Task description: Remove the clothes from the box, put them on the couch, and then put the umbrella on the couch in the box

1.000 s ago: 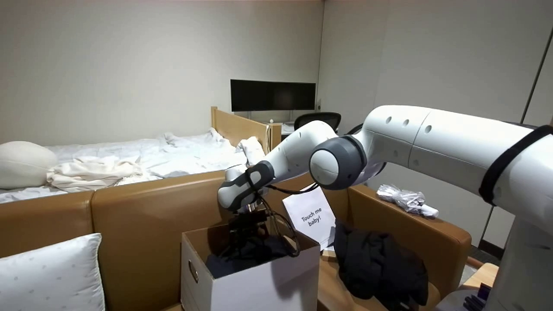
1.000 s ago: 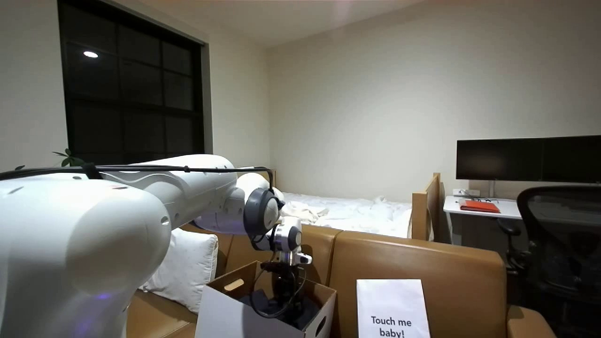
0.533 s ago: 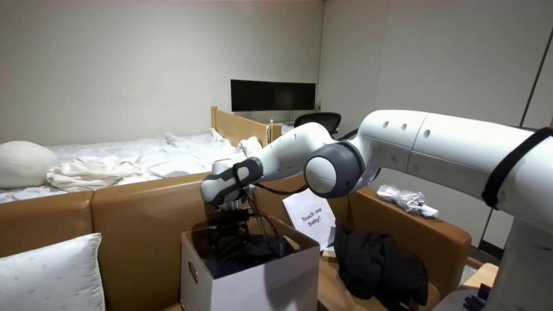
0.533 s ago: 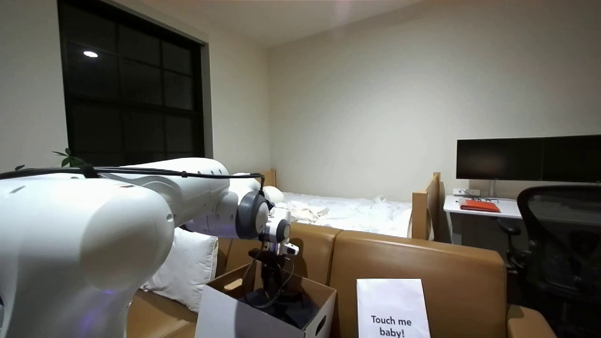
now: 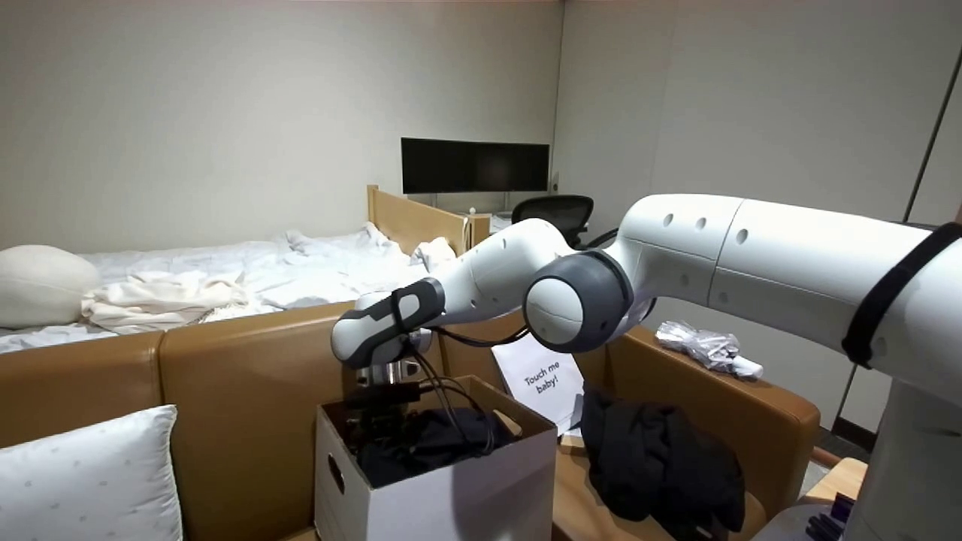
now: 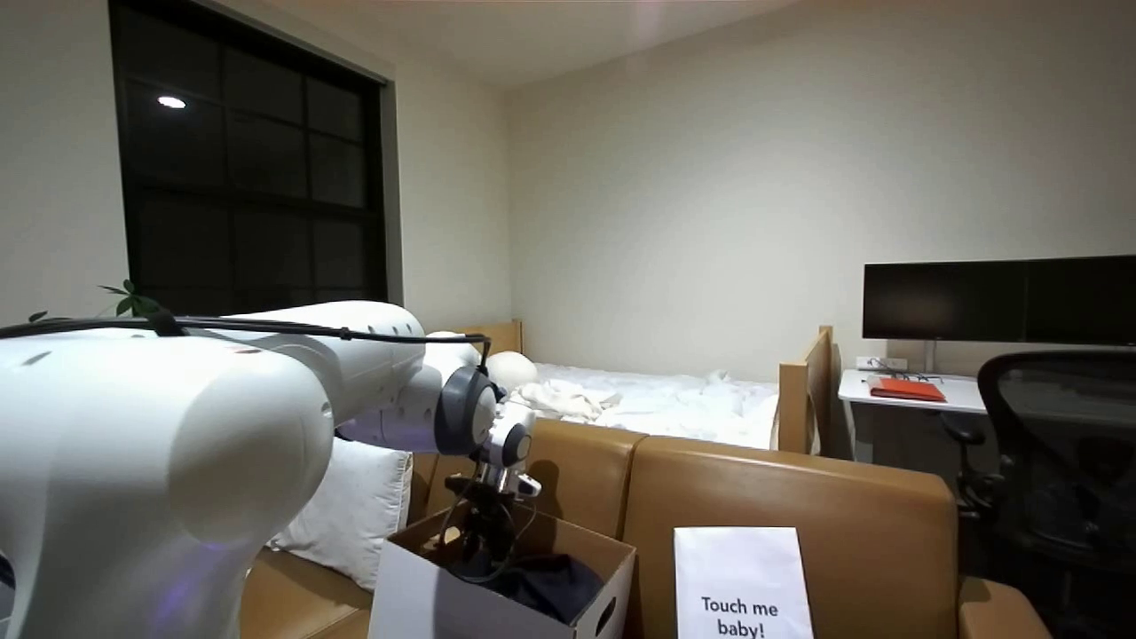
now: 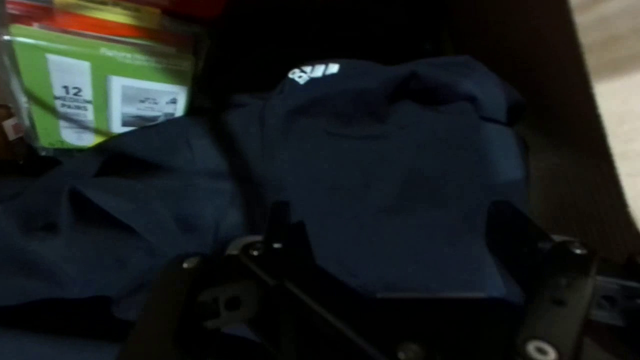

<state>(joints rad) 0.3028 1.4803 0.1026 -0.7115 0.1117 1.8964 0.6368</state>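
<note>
I've slid toward the end of the white cardboard box (image 5: 458,500) nearest the pillow (image 5: 98,481), my gripper (image 7: 392,222) spread wide over a navy garment (image 7: 375,170) inside. Black clothes (image 5: 661,458) lie on the leather couch (image 5: 255,398) by its armrest (image 5: 778,443); this piece seems next.

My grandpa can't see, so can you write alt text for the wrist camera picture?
The robot's open hand over dark blue clothes in a box. At the top left, a green packet says "12 MEDIUM PAIRS".
</note>
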